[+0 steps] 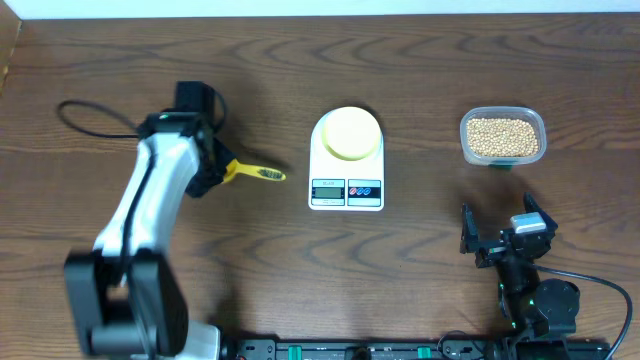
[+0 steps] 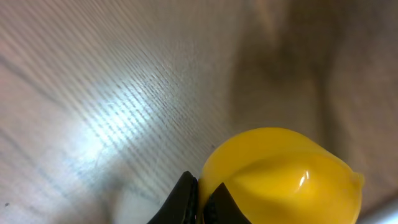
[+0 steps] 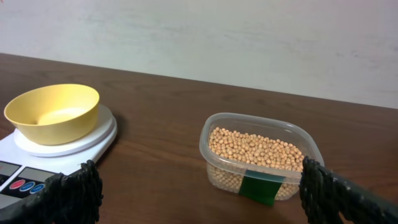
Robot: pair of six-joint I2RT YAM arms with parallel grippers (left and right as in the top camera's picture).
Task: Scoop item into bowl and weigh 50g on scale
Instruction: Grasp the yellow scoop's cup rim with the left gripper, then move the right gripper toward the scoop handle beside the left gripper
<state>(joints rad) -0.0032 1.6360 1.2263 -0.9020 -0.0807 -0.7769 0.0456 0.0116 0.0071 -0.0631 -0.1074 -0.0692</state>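
Note:
The pale yellow bowl point(image 1: 350, 133) sits empty on the round platform of the white scale point(image 1: 346, 190) at the table's middle; both also show in the right wrist view, bowl point(image 3: 53, 112) and scale point(image 3: 37, 158). The tan beans point(image 1: 502, 137) fill a clear plastic tub point(image 3: 261, 155) at the right. My left gripper point(image 1: 215, 172) is shut on a bright yellow scoop point(image 1: 255, 173) left of the scale; the scoop's bowl point(image 2: 283, 180) fills the left wrist view next to the fingers point(image 2: 202, 202). My right gripper point(image 1: 497, 235) is open and empty, in front of the tub.
A green label point(image 3: 260, 186) is on the tub's front wall. A black cable point(image 1: 90, 115) loops at the far left. The table's back edge meets a pale wall point(image 3: 249, 37).

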